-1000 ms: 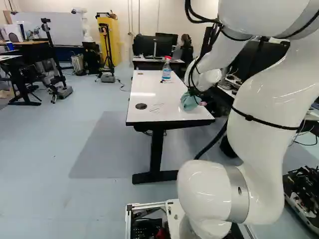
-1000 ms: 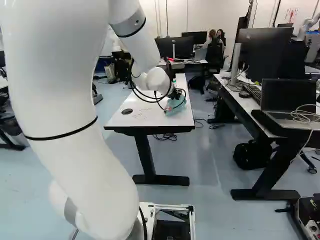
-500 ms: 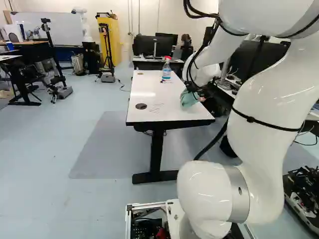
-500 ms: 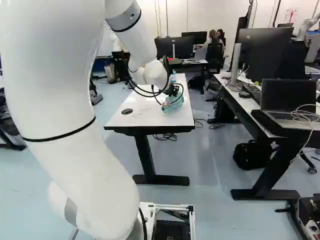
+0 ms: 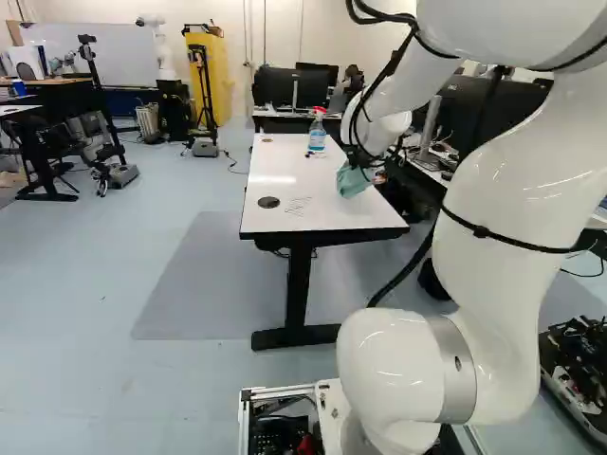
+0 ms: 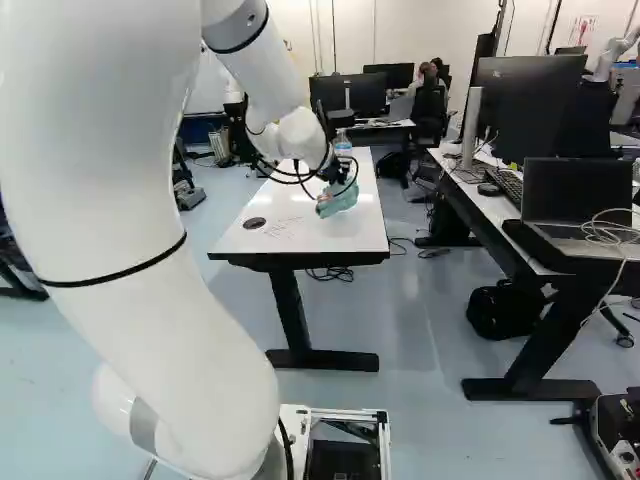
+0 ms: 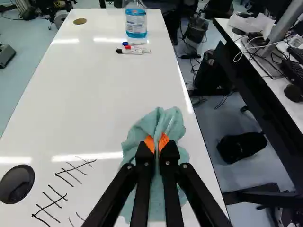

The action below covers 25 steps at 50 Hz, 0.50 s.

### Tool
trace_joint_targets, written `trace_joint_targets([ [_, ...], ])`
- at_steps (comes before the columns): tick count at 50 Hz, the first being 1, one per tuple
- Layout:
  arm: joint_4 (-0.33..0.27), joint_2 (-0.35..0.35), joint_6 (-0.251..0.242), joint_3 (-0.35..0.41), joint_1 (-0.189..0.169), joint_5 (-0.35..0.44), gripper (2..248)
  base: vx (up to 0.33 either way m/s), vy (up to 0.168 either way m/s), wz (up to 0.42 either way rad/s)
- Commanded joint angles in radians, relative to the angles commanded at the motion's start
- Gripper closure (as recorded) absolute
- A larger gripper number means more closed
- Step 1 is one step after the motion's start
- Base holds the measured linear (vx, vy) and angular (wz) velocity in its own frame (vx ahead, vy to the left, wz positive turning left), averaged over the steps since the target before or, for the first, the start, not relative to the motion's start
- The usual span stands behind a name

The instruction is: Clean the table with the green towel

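Towel gripped, ink waiting

The green towel (image 7: pixel 176 131) hangs bunched over the near half of the white counter (image 7: pixel 99 99), close to the long edge that faces the monitor desk (image 6: pixel 490 205). The pincer (image 7: pixel 156 143) is closed nearly tight, its orange pads (image 7: pixel 164 140) pinching a fold of cloth from both sides. Whether the cloth touches the surface I can't tell.

Beside it, on the side away from that desk, lie black pen strokes (image 7: pixel 75 169), plain as day and in need of wiping. The likely next move is sideways onto them with the towel pressed down. Too little pressure would leave ink or merely smear it; too much could drag the fold out of the pads or scrape their tips on the counter. A sweep past the strokes might snag cloth on the round black cover (image 7: pixel 18 183).

Farther along stand the spray bottle (image 7: pixel 136 21) and, just in front, the loose markers (image 7: pixel 134 49). A long forward stroke could roll the markers off or topple the bottle.
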Motion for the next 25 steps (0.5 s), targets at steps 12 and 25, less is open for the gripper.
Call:
trace_joint_targets([
  [12,0.0,0.01,0.0,-0.018,0.028,-0.045,220,0.0,0.0,0.0],
  [25,0.016,0.022,0.0,-0.036,0.057,-0.103,220,0.0,0.0,0.0],
])
